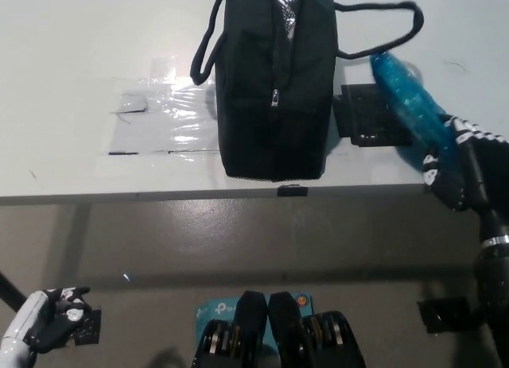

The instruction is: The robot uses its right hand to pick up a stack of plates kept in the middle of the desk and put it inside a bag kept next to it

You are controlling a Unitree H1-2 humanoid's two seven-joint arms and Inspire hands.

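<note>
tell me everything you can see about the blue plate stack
The stack of plates is a round, bright blue disc wrapped in shiny, crinkled clear film. It is tilted steeply on edge, lifted off the white desk, showing mostly its rim. The black right hand grips its lower edge. Its upper edge is by the handle loop of the black bag; touching is unclear.

- bag (274,86) sits on the desk (71,66), roughly mid-picture, reaching close to the front edge
- stack of plates (409,106) is just right of the bag, tipped up on edge, lifted off the desk
- right hand (457,165) is on the stack's lower end, at the desk's front right
- bag's right handle (382,30) loops over the stack's top
- left hand (52,324) hangs low at bottom left, below the desk edge
</note>
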